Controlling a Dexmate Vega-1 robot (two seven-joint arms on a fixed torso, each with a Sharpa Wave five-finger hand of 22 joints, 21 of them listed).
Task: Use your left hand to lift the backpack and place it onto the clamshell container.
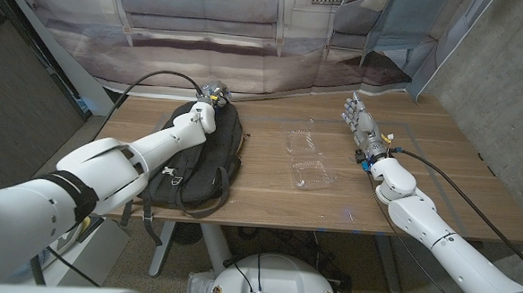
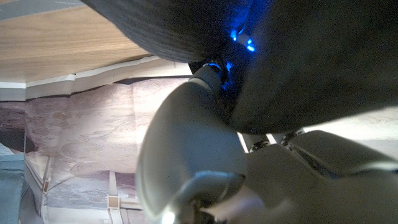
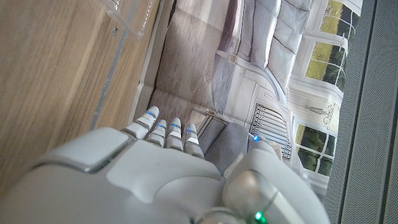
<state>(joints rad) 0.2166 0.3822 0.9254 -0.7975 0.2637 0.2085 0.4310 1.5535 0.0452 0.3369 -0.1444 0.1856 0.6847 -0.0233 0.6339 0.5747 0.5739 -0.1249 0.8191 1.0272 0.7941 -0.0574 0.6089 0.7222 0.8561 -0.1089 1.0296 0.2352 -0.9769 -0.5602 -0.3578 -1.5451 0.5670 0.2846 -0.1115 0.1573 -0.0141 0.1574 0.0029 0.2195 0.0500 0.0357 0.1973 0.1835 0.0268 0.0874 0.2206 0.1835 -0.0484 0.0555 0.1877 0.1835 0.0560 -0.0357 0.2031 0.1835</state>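
Black backpack [image 1: 200,158] on the desk's [image 1: 267,205] left part, reaching toward the front edge; left hand [image 1: 207,110] on its top, grip hidden, cannot tell; clear clamshell container [image 1: 307,158] mid-desk, open, bare wood around it; right hand [image 1: 361,122] near the right edge, fingers straight, holding nothing.

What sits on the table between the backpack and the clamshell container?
Nothing: in the head view, only bare wooden table separates the backpack from the clamshell container.

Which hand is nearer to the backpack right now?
Left. The left hand is at the top of the black backpack, touching it. The right hand stands at the far side of the table, beyond the clear clamshell container, apart from the backpack.
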